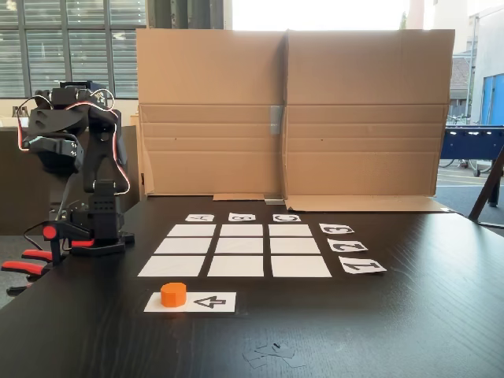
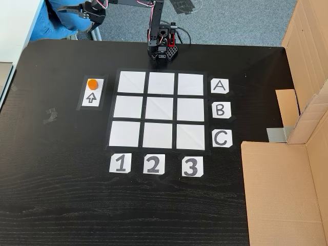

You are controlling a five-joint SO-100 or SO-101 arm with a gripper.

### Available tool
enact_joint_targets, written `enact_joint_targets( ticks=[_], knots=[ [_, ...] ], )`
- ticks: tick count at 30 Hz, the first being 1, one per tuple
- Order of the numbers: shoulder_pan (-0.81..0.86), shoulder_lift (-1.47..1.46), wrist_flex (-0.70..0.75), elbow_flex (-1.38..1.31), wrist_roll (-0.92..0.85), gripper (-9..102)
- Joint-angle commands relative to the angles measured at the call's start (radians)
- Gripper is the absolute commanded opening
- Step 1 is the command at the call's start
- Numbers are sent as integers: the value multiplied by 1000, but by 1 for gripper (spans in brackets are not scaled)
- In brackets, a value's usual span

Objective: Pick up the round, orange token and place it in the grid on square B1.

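Observation:
The orange token (image 1: 173, 294) (image 2: 92, 83) stands on a white paper strip with a black arrow (image 1: 209, 302) (image 2: 91, 98), just outside the grid (image 1: 236, 249) (image 2: 160, 109) by its A1 corner. Square B1 (image 1: 236, 266) (image 2: 127, 107) is bare white paper: the near middle square in one fixed view, the left middle square in the other. The arm reaches out sideways from its base (image 1: 94, 228) (image 2: 163, 48), well away from the token. My gripper (image 1: 43, 150) (image 2: 77, 10) hangs off the table's edge, dark and small, with nothing seen in it. Its jaws stand wide open.
A tall cardboard wall (image 1: 291, 110) (image 2: 307, 77) closes the table's side beyond the C label. Red clamps (image 1: 24, 266) grip the table edge beside the arm's base. A scuffed tape mark (image 1: 272, 350) (image 2: 49, 115) lies on the black tabletop. A person in blue jeans sits off the table.

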Motion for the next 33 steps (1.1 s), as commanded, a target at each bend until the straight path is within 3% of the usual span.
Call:
enact_joint_targets(
  ticks=[1, 15, 33],
  knots=[
    [-67, -20, 63, -130, 9, 71],
    [-285, -67, 117, -66, -3, 75],
    [-419, -353, 31, -64, 3, 75]
  ],
)
